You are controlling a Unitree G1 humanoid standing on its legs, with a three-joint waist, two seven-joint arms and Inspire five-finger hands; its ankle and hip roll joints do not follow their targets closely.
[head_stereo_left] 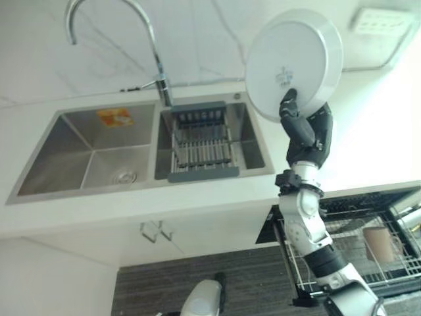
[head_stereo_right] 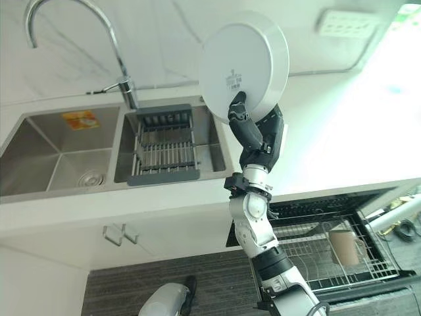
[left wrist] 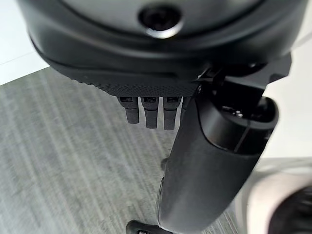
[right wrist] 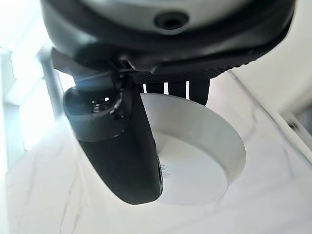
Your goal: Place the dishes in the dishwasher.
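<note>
A round white plate (head_stereo_left: 293,62) is held up on edge above the counter, its underside facing me. My right hand (head_stereo_left: 306,131) is shut on it: the thumb lies across the plate's base and the fingers reach behind the rim, as the right wrist view shows with the plate (right wrist: 195,161) past the thumb. The dishwasher's pulled-out wire rack (head_stereo_left: 395,263) stands below the counter at the lower right, with a beige cup (head_stereo_left: 376,242) in it. My left hand (left wrist: 204,161) hangs low over the grey floor, fingers straight and holding nothing.
A steel double sink (head_stereo_left: 92,151) is set in the white counter at the left, with a grey drying rack (head_stereo_left: 200,148) across its right basin and a curved tap (head_stereo_left: 154,52) behind. A wall socket (head_stereo_left: 381,20) sits at the upper right.
</note>
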